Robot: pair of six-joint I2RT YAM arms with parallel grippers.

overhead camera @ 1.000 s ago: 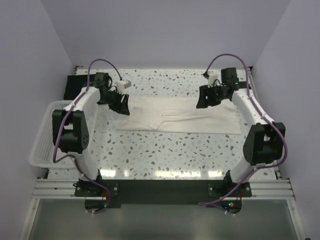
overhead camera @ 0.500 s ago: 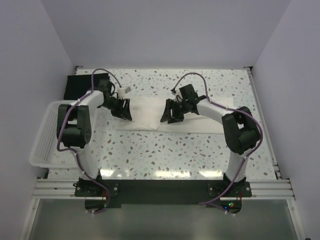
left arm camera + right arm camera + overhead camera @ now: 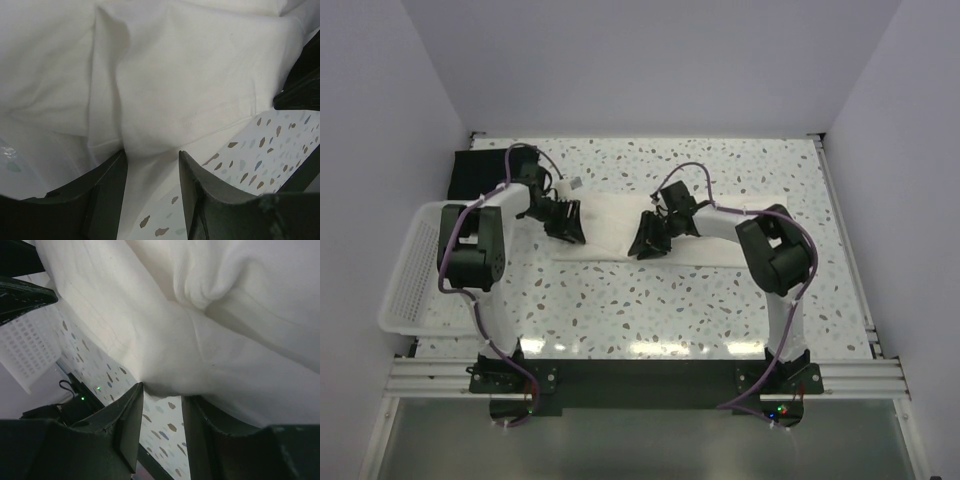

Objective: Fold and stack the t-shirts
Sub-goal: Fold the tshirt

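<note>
At mid-table, with the cream t-shirt [image 3: 607,216] between the still-open fingers of left gripper [image 3: 152,156] and right gripper [image 3: 162,392], the fold's edges should be kept aligned.

Same build both sides: left arm [image 3: 470,250] and right arm [image 3: 775,255] have white link shells and bulky black joint housings. A purple cable [image 3: 525,150] loops along each. The left claw [image 3: 150,157] and right claw [image 3: 162,390] have matte black wedge fingers. Bases sit on a flat black metal plate [image 3: 640,380] on a silver aluminium rail [image 3: 430,378] at the near edge. Small green LED [image 3: 778,408] at the right base.

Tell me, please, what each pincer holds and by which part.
The right pincer is closing on the cream shirt at a bunched edge fold. Its hem lies inside the left pincer; a grip there cannot be told.
</note>
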